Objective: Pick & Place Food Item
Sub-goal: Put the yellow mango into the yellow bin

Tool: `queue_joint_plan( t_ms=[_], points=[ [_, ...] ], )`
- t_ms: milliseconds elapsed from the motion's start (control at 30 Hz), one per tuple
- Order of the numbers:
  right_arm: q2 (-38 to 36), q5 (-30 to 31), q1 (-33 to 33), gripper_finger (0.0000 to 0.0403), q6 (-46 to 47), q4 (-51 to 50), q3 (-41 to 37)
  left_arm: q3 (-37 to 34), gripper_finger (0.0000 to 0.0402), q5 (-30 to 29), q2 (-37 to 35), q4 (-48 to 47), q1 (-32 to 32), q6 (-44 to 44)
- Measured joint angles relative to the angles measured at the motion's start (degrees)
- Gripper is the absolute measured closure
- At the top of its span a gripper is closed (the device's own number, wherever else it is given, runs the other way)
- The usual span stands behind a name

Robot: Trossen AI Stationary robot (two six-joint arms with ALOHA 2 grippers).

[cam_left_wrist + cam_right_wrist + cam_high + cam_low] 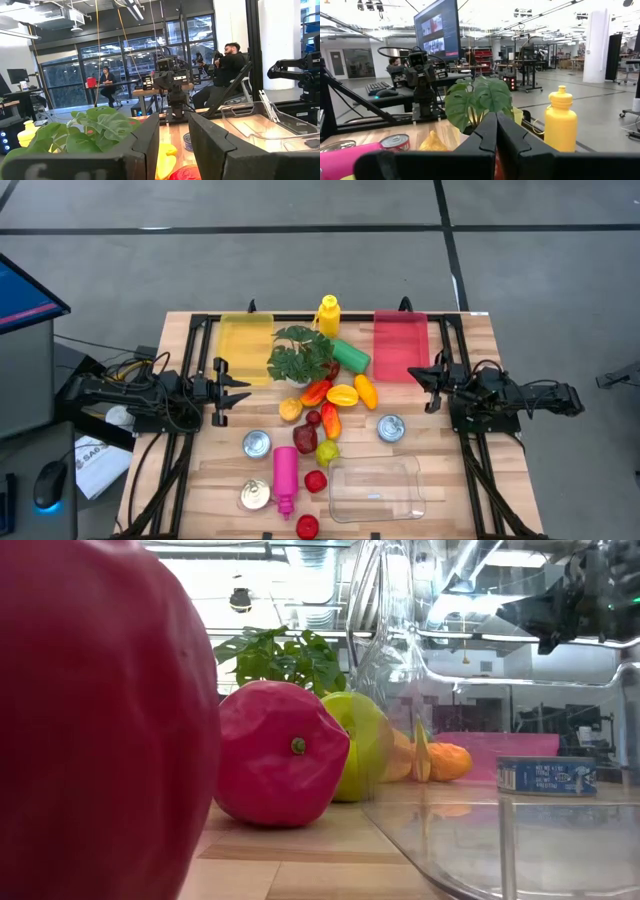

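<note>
**Nothing Moved Yet: Both My Grippers Wait at the Table's Sides**

Red, round and blurred, a piece of food fruit (100, 720) fills the low view's near side, with a second red one (280, 752) and a green apple (362, 745) behind it. As I judge it, the task has not started: the clear tray (377, 488) near the front edge is empty, and the food lies spread from the leafy plant (299, 352) to the front edge.

My left gripper (238, 390) hovers at the left side, fingers slightly apart with a narrow gap, holding nothing. My right gripper (425, 387) waits at the right side, fingers pressed together, empty.

So choosing, grasping, carrying and releasing an item all remain.

Writing: the blue-labelled can (547, 776) carries print I cannot read.
</note>
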Motion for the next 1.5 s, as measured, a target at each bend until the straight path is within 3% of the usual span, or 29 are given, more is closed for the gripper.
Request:
queue_joint_plan(
  t_ms=[400,800,933,1300,1500],
  points=[
    [5.3,3.1,-0.1,0.0403,-2.1,-0.1,2.0,0.0,0.0307,0.0,0.0,0.0,0.0,0.0],
    [25.4,4.7,-0.1,0.0403,-3.6,-1.8,12.9,0.0,0.0307,0.0,0.0,0.0,0.0,1.5],
    [32.7,4.7,-0.1,0.0403,0.4,-3.1,16.6,0.0,0.0307,0.0,0.0,0.0,0.0,1.5],
    [48.6,4.7,-0.1,0.0403,15.9,-18.2,28.2,0.0,0.0307,0.0,0.0,0.0,0.0,1.5],
    [56.0,4.3,0.0,0.0403,18.2,-21.5,31.6,0.0,0.0307,0.0,0.0,0.0,0.0,1.5]
  ],
)
